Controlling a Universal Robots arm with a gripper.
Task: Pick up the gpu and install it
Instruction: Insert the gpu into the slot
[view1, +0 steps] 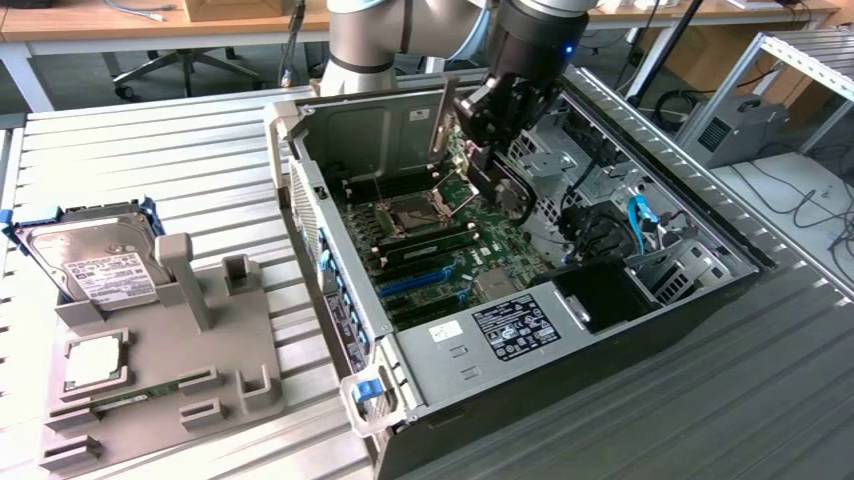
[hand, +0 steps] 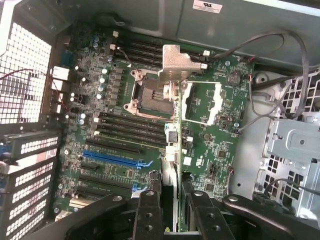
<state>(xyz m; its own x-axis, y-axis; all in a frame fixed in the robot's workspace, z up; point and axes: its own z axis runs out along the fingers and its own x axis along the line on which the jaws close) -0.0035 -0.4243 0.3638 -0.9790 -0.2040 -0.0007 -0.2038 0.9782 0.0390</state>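
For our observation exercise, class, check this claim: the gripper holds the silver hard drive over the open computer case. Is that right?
No. The gripper holds the gpu, not the hard drive, over the open computer case; the exterior view shows the hard drive sitting in the grey fixture.

In the exterior view the frame's top edge is cutting off the arm (view1: 360, 40), and the bottom edge is clipping the computer case (view1: 441, 440) at the lower middle. The jaws are covering the upper end of the gpu (view1: 514, 195) near the top centre. At the left of the frame a grey holder (view1: 200, 290) is hiding the lower edge of the hard drive (view1: 83, 262), whose label print is coming out too small to read. In the wrist view the gpu is showing edge-on, so its fan face is lying out of sight. The picture's edge is cutting off the jaws' bases, and the card is masking a strip of the motherboard (hand: 215, 130).
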